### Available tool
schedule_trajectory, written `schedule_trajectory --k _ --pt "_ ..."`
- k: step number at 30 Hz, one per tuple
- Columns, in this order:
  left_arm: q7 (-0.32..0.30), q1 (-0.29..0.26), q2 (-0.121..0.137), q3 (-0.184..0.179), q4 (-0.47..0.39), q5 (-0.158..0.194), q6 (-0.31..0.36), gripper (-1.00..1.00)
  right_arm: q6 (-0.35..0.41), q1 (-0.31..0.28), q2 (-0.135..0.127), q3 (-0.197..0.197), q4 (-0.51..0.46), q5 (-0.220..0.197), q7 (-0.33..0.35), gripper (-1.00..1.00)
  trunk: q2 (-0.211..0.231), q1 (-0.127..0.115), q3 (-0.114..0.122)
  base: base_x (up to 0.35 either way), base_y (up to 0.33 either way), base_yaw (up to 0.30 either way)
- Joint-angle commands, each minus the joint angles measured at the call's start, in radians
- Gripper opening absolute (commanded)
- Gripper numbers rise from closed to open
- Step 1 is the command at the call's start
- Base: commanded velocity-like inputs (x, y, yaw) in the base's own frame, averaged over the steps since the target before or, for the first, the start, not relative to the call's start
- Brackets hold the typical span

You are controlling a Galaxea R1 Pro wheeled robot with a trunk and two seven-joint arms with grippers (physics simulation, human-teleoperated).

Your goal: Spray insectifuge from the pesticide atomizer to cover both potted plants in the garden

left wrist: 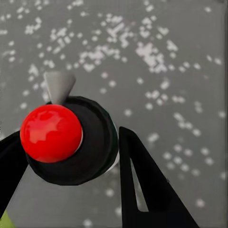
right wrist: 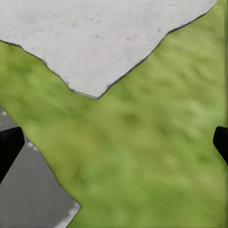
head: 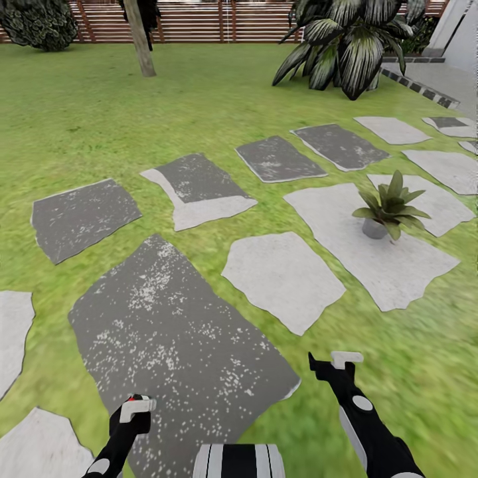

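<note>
My left gripper (head: 130, 417) is shut on the pesticide atomizer (head: 137, 399), low at the left over a dark speckled stepping stone (head: 172, 332). In the left wrist view the atomizer (left wrist: 92, 142) shows end-on as a dark round body with a red knob, clamped between the black fingers (left wrist: 147, 180) of the left gripper (left wrist: 76, 156). One potted plant (head: 390, 207), a low green rosette in a grey pot, stands on a pale stone (head: 345, 232) to the right, well ahead of my right gripper (head: 328, 366). The right gripper (right wrist: 114, 142) is open and empty over grass.
Grey and white stepping stones cross the lawn. A big striped broad-leaved shrub (head: 352, 46) stands at the back right, a tree trunk (head: 141, 40) and a dark bush (head: 40, 23) at the back left. A brown slatted fence (head: 199, 20) closes the far side.
</note>
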Motion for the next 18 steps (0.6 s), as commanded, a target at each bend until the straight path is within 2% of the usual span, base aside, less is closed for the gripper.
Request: schedule_trajectory --k 1,18 --pt "0.000 0.000 0.000 0.001 0.001 0.001 -0.003 -1.00 -0.003 0.000 0.000 -0.001 0.000 0.001 0.000 1.00 0.000 -0.001 0.003 0.000 0.000 0.000" --pt "-0.001 0.000 0.000 0.001 0.010 -0.003 -0.002 -1.00 -0.006 0.000 0.006 0.001 -0.005 0.000 -0.001 1.00 0.004 -0.008 0.069 0.000 0.000 0.000"
